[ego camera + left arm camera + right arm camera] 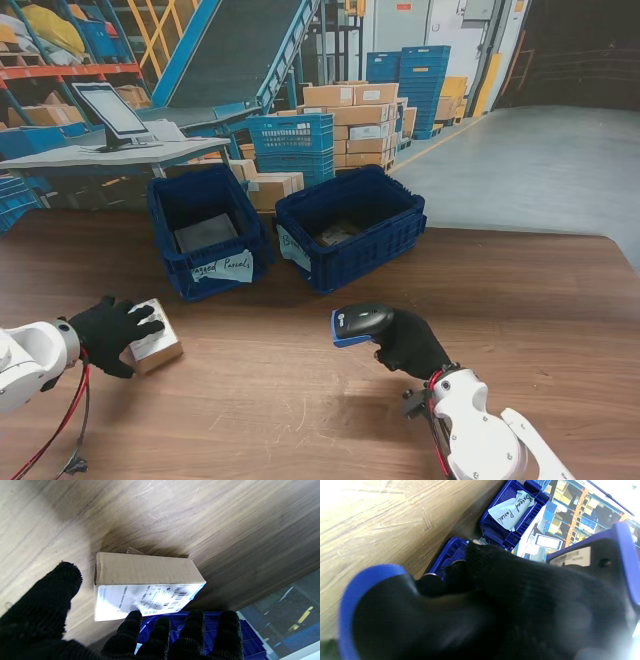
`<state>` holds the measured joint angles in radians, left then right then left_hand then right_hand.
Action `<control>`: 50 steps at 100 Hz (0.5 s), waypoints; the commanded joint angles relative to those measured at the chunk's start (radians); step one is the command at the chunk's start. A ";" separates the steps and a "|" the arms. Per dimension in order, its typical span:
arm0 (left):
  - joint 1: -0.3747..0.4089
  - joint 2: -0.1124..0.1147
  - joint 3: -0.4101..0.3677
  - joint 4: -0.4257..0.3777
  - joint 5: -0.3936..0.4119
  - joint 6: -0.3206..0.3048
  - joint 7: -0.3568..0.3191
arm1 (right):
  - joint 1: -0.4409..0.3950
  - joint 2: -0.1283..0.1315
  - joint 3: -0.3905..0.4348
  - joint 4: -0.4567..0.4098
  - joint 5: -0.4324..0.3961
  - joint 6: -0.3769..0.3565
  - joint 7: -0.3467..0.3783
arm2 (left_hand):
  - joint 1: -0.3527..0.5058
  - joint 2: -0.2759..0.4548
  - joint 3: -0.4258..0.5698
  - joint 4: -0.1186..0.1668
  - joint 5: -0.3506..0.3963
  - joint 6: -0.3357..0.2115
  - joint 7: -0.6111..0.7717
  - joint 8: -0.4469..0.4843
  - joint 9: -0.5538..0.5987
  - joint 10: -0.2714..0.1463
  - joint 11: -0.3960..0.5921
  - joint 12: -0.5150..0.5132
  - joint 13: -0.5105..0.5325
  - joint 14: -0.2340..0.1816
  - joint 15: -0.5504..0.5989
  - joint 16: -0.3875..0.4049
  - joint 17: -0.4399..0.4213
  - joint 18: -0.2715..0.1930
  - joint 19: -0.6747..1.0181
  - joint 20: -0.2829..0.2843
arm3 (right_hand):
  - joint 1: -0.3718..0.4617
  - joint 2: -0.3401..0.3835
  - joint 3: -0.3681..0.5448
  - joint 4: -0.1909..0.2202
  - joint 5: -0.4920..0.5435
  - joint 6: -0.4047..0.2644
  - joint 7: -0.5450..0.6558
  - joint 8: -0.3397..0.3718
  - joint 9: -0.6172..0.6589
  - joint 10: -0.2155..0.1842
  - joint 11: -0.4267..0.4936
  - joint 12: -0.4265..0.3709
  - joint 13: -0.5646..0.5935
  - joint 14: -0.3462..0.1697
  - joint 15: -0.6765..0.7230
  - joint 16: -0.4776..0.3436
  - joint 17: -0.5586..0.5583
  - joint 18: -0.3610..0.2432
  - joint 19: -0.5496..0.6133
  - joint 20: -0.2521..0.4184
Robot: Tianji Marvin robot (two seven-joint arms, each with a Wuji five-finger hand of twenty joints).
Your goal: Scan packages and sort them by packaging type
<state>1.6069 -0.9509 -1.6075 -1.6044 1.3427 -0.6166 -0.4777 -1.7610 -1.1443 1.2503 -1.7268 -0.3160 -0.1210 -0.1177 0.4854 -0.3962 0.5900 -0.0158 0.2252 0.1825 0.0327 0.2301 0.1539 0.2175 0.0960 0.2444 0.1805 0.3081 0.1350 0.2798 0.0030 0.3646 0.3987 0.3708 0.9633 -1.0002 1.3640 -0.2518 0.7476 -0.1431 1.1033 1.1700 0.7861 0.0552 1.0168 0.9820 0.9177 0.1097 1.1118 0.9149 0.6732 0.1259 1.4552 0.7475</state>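
On your far left, the left hand [108,333] is at the box [156,343], which lies flat on the table [300,400] near the left edge, close to you. In the stand view its fingers [145,322] drape over the box's top; the left wrist view shows the thumb [53,590] spread wide to one side and only one fingertip near the white label [140,601], so the fingers are apart and you cannot tell whether they truly clasp the box. The label faces up and carries a barcode.

Farther from you, past the box, stands the left bin [205,232], with a paper tag [222,267] on its front wall reading "Bagged Parcels". A flat grey parcel [205,232] lies inside it. Just beside it on the right is the right bin [350,225], also tagged, with something pale in the bottom that you cannot make out.

On the right, nearer to you, the right hand [410,345] is wrapped around the grip of the scanner [360,323]. The scanner's head points left, toward the box, well apart from it and held off the table. In the right wrist view the scanner [607,557] and glove fill most of the picture.
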 commanded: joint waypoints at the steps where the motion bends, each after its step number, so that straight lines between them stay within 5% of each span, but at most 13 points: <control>1: -0.015 0.005 0.013 0.000 0.006 -0.022 -0.033 | -0.007 -0.005 0.002 -0.010 0.002 0.000 0.014 | -0.015 -0.013 0.005 -0.027 -0.004 -0.058 0.012 0.006 -0.035 0.010 -0.028 -0.007 -0.044 -0.006 -0.023 -0.013 -0.017 0.001 -0.028 -0.012 | 0.088 0.053 0.145 0.007 0.057 -0.039 0.066 0.043 0.011 0.014 -0.006 0.006 0.026 0.028 0.019 0.011 0.009 -0.034 0.053 0.029; 50: -0.055 0.013 0.035 -0.002 0.060 -0.083 -0.048 | -0.002 -0.005 -0.001 -0.002 0.012 -0.008 0.019 | -0.002 -0.046 0.070 -0.032 0.059 -0.157 0.099 0.036 -0.039 0.004 -0.052 -0.019 -0.064 -0.021 -0.022 -0.027 -0.019 -0.013 -0.016 -0.015 | 0.087 0.052 0.146 0.007 0.057 -0.039 0.066 0.043 0.012 0.016 -0.006 0.006 0.026 0.028 0.020 0.011 0.006 -0.036 0.054 0.030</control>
<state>1.5456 -0.9382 -1.5749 -1.5989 1.3935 -0.6966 -0.5127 -1.7601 -1.1437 1.2515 -1.7220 -0.3059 -0.1238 -0.1116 0.4856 -0.4235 0.6110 -0.0159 0.2395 0.1492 0.0624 0.2313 0.1476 0.2175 0.0752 0.2422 0.1653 0.3065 0.1326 0.2627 0.0025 0.3511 0.3983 0.3707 0.9633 -1.0002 1.3640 -0.2518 0.7476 -0.1431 1.1033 1.1700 0.7861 0.0552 1.0168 0.9820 0.9177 0.1097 1.1118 0.9149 0.6732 0.1259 1.4552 0.7476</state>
